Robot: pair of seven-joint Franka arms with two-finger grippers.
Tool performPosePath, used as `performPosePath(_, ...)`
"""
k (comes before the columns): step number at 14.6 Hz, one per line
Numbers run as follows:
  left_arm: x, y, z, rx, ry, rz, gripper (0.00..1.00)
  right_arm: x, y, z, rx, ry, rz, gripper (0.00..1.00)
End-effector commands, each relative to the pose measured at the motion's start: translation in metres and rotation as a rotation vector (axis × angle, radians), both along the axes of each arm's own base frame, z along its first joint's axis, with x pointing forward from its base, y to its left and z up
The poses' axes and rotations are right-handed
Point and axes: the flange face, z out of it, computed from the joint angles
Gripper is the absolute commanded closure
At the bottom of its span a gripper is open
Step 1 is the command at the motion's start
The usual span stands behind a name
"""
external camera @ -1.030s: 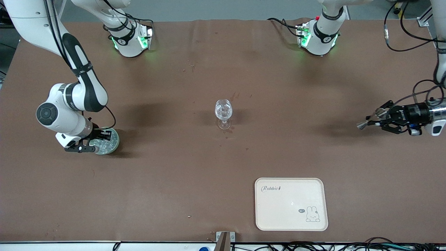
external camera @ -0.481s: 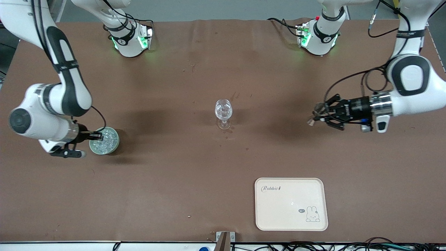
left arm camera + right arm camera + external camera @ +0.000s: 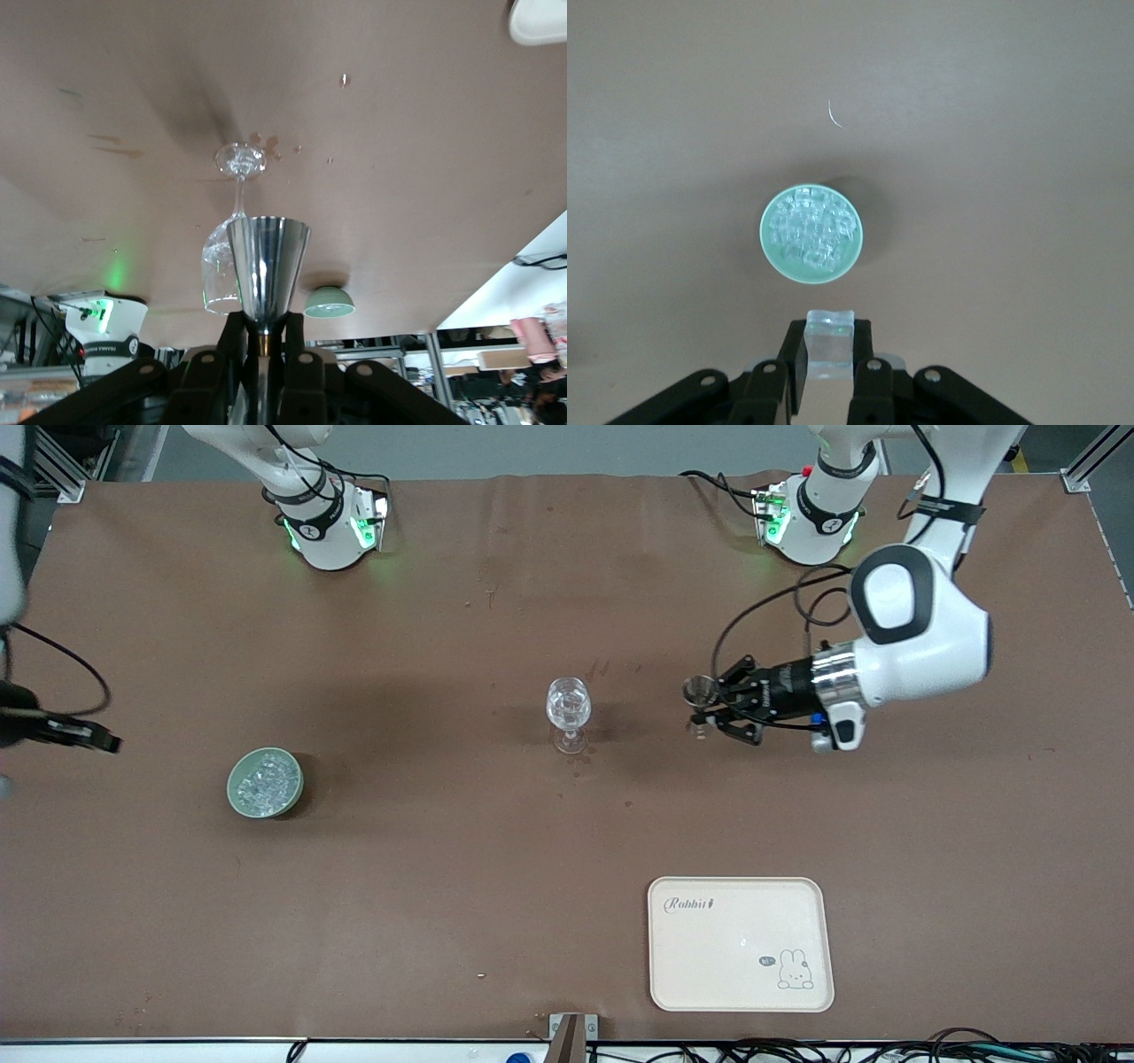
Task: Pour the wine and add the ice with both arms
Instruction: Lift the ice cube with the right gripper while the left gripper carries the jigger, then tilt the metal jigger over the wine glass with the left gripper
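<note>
A clear stemmed glass (image 3: 568,701) stands upright mid-table; it also shows in the left wrist view (image 3: 226,266). My left gripper (image 3: 700,708) is shut on a small metal cup (image 3: 699,689) and holds it in the air beside the glass, toward the left arm's end. The left wrist view shows the cup (image 3: 267,266) clamped at its narrow base. A pale green bowl (image 3: 235,788) of ice (image 3: 266,779) sits toward the right arm's end. My right gripper (image 3: 102,741) is at that end of the table, shut on one ice cube (image 3: 831,341), with the bowl (image 3: 769,252) below it.
A cream tray (image 3: 741,943) with a rabbit drawing lies near the table's front edge, toward the left arm's end. The two arm bases stand along the edge farthest from the front camera. Small stains mark the brown cloth around the glass.
My right gripper lifted off the bowl with an ice cube and drew back toward the right arm's end. My left gripper carried the metal cup in toward the glass.
</note>
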Motion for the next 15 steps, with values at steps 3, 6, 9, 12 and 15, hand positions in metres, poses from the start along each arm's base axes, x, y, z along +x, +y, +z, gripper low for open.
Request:
performPosePath(3,-0.024,-0.086,-0.003,0.135,-0.067,-0.014,1.0,-0.038,0.008,0.098,0.005,-0.086,0.007,0.99)
performPosePath(6,-0.034,-0.119,-0.001,0.199,-0.107,-0.038,1.0,-0.059,0.053,0.12,-0.053,-0.079,0.016,0.99)
performPosePath(9,-0.032,-0.134,0.004,0.292,-0.155,-0.063,1.0,-0.061,0.072,0.125,-0.066,-0.097,-0.006,1.0)
performPosePath(12,-0.031,-0.162,0.006,0.406,-0.211,-0.076,1.0,-0.062,0.07,0.125,-0.032,-0.096,-0.013,1.0)
performPosePath(15,-0.044,-0.191,-0.004,0.52,-0.27,-0.067,1.0,-0.061,0.072,0.126,-0.032,-0.101,-0.009,1.0)
